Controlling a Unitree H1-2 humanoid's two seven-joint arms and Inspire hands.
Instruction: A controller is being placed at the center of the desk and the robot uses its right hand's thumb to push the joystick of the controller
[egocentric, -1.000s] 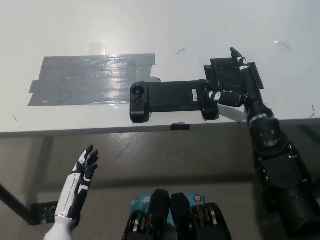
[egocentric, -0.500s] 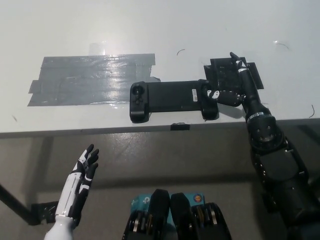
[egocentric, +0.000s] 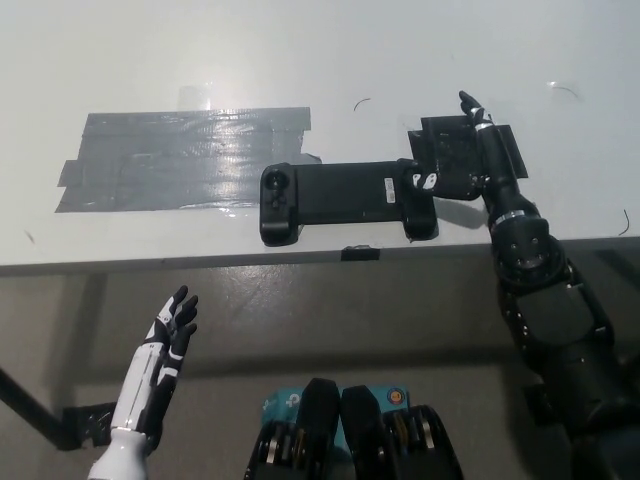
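in the head view you see the controller (egocentric: 347, 200) lying flat on the white tabletop (egocentric: 300, 60), near its front edge at about the middle. your black right hand (egocentric: 462, 160) comes in from 4 o'clock and rests at the controller's right end, thumb tip touching that end piece; its fingers (egocentric: 468, 103) stretch out flat over a dark tape patch (egocentric: 505, 140), holding nothing. a wide grey tape patch (egocentric: 170, 160) sits at 9 o'clock of the controller. your white left hand (egocentric: 170, 335) hangs below the tabletop edge at 7 o'clock, fingers spread, empty.
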